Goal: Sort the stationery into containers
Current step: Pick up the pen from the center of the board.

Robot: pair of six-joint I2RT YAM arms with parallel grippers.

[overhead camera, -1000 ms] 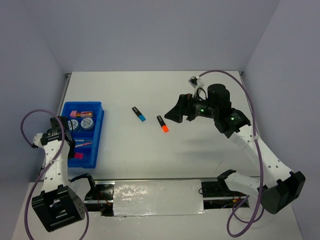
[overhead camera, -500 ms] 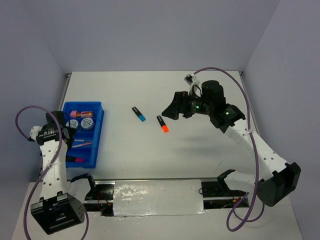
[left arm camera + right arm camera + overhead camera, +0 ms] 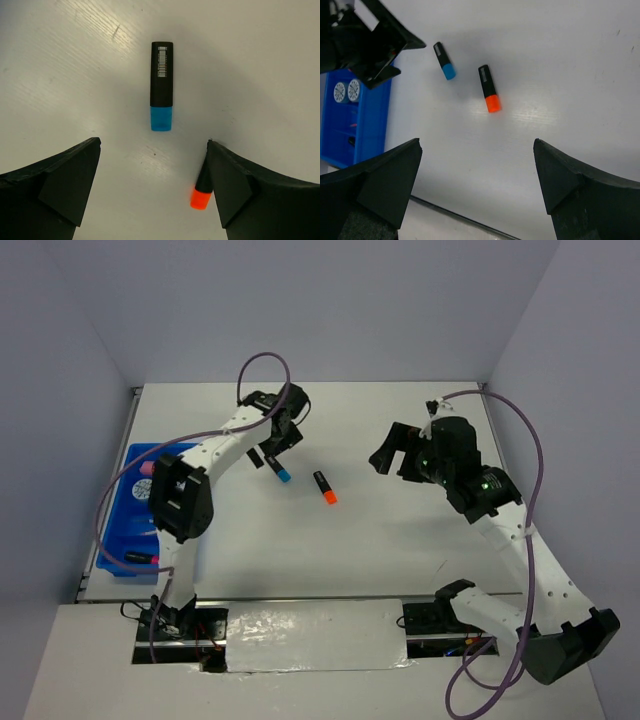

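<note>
A black highlighter with a blue end (image 3: 278, 468) (image 3: 162, 86) (image 3: 444, 61) lies on the white table. An orange-ended highlighter (image 3: 325, 488) (image 3: 201, 192) (image 3: 489, 88) lies just to its right. My left gripper (image 3: 272, 450) (image 3: 154, 142) hovers over the blue one, open and holding nothing; its right finger hides part of the orange one. Farther right my right gripper (image 3: 392, 455) (image 3: 477, 142) hangs open and empty above the table. The blue tray (image 3: 118, 530) (image 3: 355, 120) at the left holds two patterned rolls (image 3: 346, 91) and a pink-ended highlighter (image 3: 140, 559).
My left arm stretches from its base across the tray, hiding much of it. A pink cylinder (image 3: 147, 468) shows at the tray's far end. The table's front edge shows as a dark line (image 3: 455, 215) below the right gripper. Grey walls close in the table.
My left gripper opened at the tray, leaving the pink-ended highlighter there, then swung out to the middle over the blue-ended highlighter. The right gripper drew back to the right, staying open.
</note>
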